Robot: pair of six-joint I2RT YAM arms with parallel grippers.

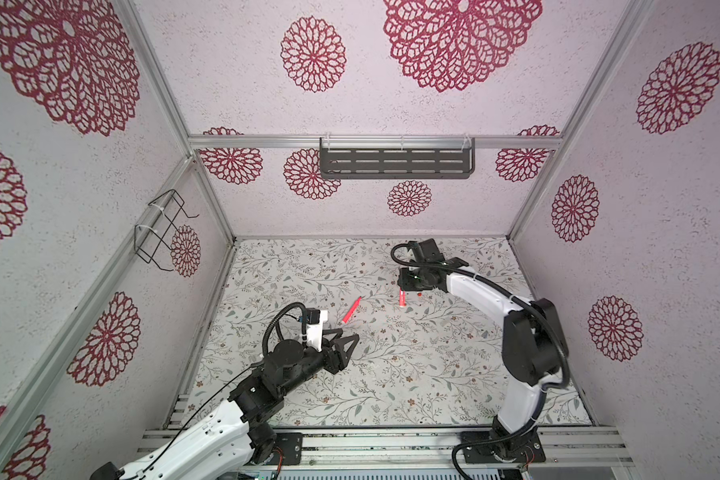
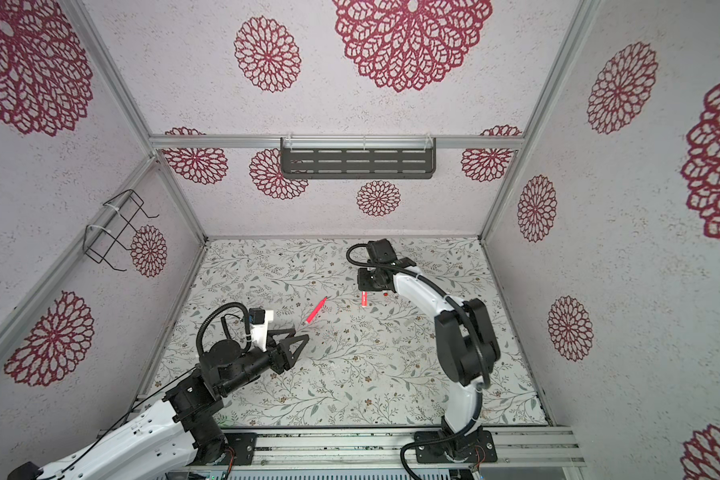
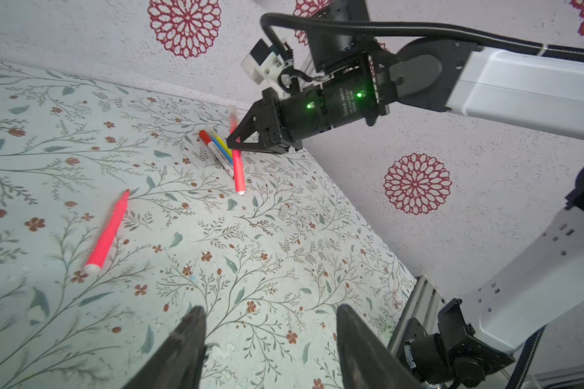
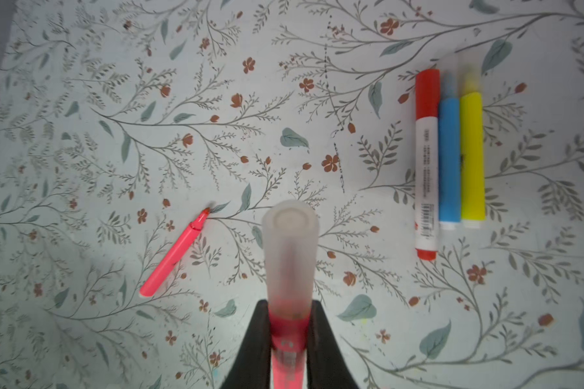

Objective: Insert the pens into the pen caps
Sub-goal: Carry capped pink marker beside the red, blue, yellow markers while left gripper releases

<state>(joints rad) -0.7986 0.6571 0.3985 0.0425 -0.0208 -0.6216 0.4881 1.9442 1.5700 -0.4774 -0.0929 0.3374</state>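
Right gripper (image 3: 236,141) clamped on 1 slim pinkish-red pen (image 4: 287,328) wearing clear tubular plastic cap (image 4: 289,242); left gripper (image 3: 269,310) spread, empty.

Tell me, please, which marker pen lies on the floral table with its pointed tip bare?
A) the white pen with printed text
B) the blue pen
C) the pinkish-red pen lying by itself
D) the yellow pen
C: the lone pinkish-red plastic marker pen shows a bare pointed tip, whereas the white printed pen wears a red cap, and the blue pen and yellow pen wear clear plastic caps.
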